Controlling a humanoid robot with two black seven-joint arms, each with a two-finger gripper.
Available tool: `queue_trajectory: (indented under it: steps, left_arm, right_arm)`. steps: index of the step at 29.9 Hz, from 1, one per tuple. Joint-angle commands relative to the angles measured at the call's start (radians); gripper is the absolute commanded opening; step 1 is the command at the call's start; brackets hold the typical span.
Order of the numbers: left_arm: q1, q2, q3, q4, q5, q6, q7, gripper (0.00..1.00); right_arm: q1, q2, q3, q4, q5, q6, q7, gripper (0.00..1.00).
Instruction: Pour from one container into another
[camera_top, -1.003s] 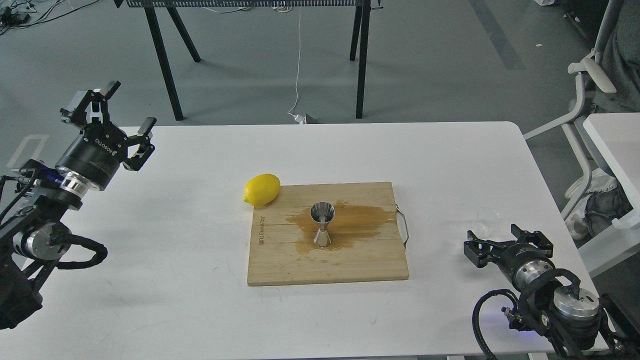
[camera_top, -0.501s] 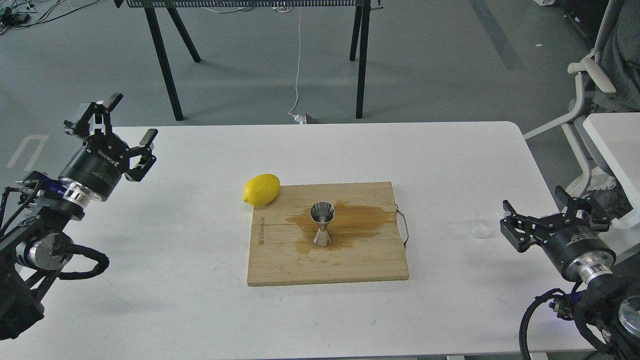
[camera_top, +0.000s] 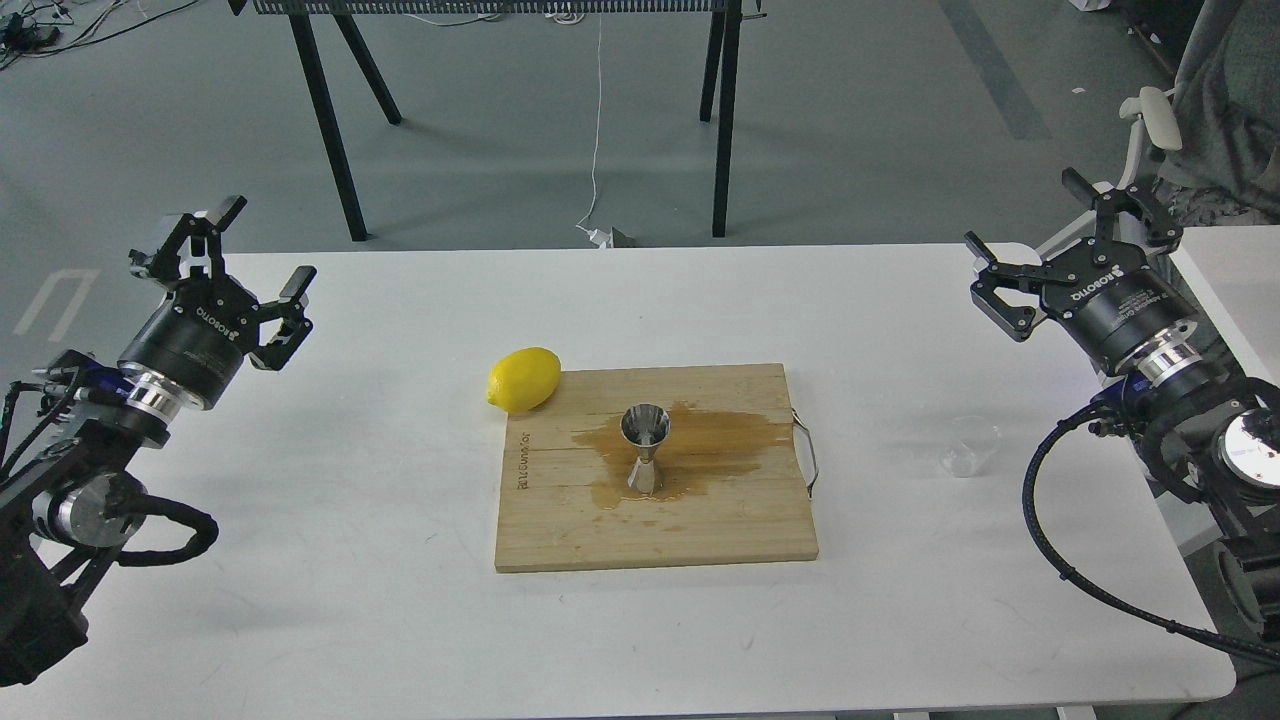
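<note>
1. Board (camera_top: 560, 520) of pale wood lies nearest, in the middle of the white table (camera_top: 350, 600), with a thin metal handle on its right edge.
2. Jigger (camera_top: 644, 450) of shiny steel stands upright on the board, in a brown wet stain (camera_top: 720, 440) that spreads mostly to its right.
3. Glass cup (camera_top: 972, 446), small and clear, sits upright on the table well to the right of the board (faint against the white top).
4. Lemon (camera_top: 523, 380) rests on the table, touching the board's far left corner.
5. Left gripper (camera_top: 256, 262) hangs above the far left of the table, fingers spread wide, holding nothing.
6. Right gripper (camera_top: 1040, 225) is raised at the far right edge, well apart from the cup, fingers likewise spread and empty.
</note>
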Motion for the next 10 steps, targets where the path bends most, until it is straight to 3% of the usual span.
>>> queue_trajectory:
  steps: [1,6,10]
  left_arm:
    - [0.000,-0.006,-0.011,-0.001,-0.003,0.000,0.000,0.96]
    - [-0.002,-0.012,-0.011,0.000,-0.006,0.000,0.000,0.96]
    - [-0.008,-0.028,-0.009,0.000,-0.005,0.000,0.000,0.96]
  right_arm:
    - [0.037,0.009,-0.029,-0.052,-0.001,0.039,0.014,0.99]
    - [0.040,0.049,-0.015,-0.060,-0.001,0.039,0.032,0.99]
    - [0.040,0.055,-0.014,-0.060,-0.001,0.039,0.093,0.99]
